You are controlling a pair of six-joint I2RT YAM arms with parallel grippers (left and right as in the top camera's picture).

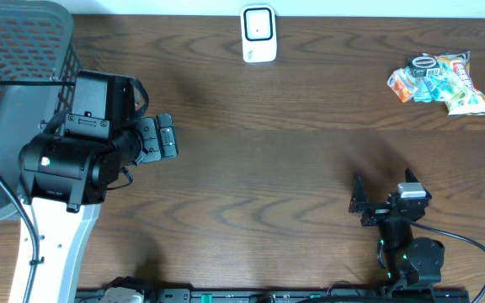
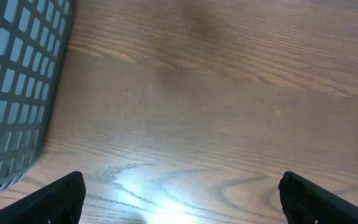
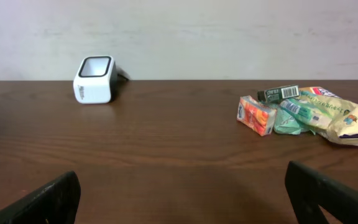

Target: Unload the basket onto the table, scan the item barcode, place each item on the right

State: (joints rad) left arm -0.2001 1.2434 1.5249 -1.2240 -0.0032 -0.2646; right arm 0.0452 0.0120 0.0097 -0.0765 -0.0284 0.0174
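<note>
**Set well apart along the far side**

A white boxy barcode scanner (image 1: 258,34) stood upright near the far edge of the dark wooden desk (image 1: 268,143), its dark window tilted upward. Well to its right lay a heap of colourful snack packets (image 1: 440,82), with a small dark box (image 3: 278,94) on top, barcode showing.

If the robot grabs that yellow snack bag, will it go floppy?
Probably floppy: the yellow snack bag looks crinkled, so it may sag. Its shiny wrapper could slip. It touches other packets, which might shift.
</note>
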